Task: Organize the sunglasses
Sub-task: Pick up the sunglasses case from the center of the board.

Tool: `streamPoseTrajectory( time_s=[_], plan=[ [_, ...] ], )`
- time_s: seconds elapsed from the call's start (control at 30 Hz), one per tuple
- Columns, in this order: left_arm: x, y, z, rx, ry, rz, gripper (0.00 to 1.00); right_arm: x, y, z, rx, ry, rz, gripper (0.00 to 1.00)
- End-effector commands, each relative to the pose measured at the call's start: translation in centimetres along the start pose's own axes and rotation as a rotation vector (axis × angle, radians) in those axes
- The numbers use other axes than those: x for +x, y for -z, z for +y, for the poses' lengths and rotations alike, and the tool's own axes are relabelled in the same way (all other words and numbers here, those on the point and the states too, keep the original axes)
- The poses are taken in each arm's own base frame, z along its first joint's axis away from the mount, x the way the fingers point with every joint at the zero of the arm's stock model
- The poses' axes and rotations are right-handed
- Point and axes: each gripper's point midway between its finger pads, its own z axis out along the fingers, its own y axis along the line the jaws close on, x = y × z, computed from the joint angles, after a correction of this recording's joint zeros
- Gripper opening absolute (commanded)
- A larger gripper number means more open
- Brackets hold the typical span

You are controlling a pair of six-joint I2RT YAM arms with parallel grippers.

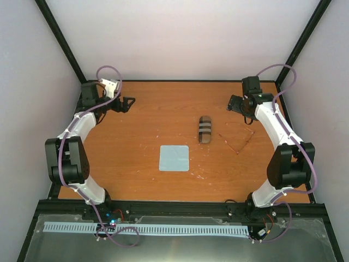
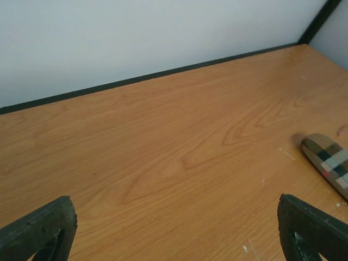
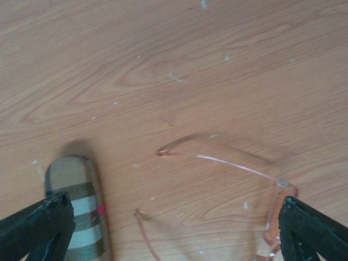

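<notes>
orange-brown wood-grain laminate table top [image 1: 136, 136], seen from above, with the task judged to be at its very start: nothing has been lifted, folded or put away. the thin-framed, nearly see-through pinkish-red sunglasses [image 1: 237, 139] lie flat on the bare wood at about 3 o'clock from the table's centre, slim straight arms apparently spread. they sit just beside, at 3 o'clock of, the brown oblong hard case with grey stripes [image 1: 205, 130], and apart from it. the case looks shut. the pale blue square cloth [image 1: 174, 158] lies flat at 7 o'clock of the case, well apart from the sunglasses.

the left gripper [image 1: 124, 103] hovers at the table's 10 o'clock corner, fingers spread as wide as they go, holding nothing. in its wrist view [image 2: 176, 223] only bare wood lies between them, with the case [image 2: 329, 160] at 3 o'clock. the right gripper [image 1: 237, 105] hangs at 1 o'clock, equally wide and empty. its wrist view [image 3: 174, 223] looks down on the sunglasses [image 3: 234, 165] and the case [image 3: 81, 212].

likely left to do: gather the frame, open the case and stow the pair. the frame is thin, glossy and low-lying, so probably hard to pinch. the case is rounded with a woven-looking check. the wood is smooth, with pale flecks.
</notes>
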Motion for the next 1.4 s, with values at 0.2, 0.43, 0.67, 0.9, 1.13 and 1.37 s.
streamPoseTrajectory(
  time_s=[0.2,0.43,0.67,0.9,1.13,1.37],
  plan=[
    [1.7,-1.8,2.7,-0.109,0.112,0.176,0.97,3.3,-0.3,5.8,-0.298,0.051,0.149,0.95],
    [2.2,-1.3,4.0,-0.199,0.089,0.201,0.97,8.2,-3.4,8.2,-0.102,0.189,0.377,0.83],
    [2.5,-0.9,4.4,-0.232,0.062,0.217,0.99,10.0,-5.6,10.8,-0.089,0.234,0.447,0.84],
    [2.9,-1.1,4.8,-0.244,0.056,0.228,0.99,11.3,-6.6,11.5,0.025,0.335,0.488,0.89],
    [3.5,-1.3,4.9,-0.241,0.061,0.241,0.99,13.1,-7.5,12.5,0.059,0.356,0.518,0.89],
    [3.8,-1.4,5.0,-0.239,0.06,0.247,1.0,13.4,-8.2,11.7,0.124,0.366,0.527,0.86]
  ],
)
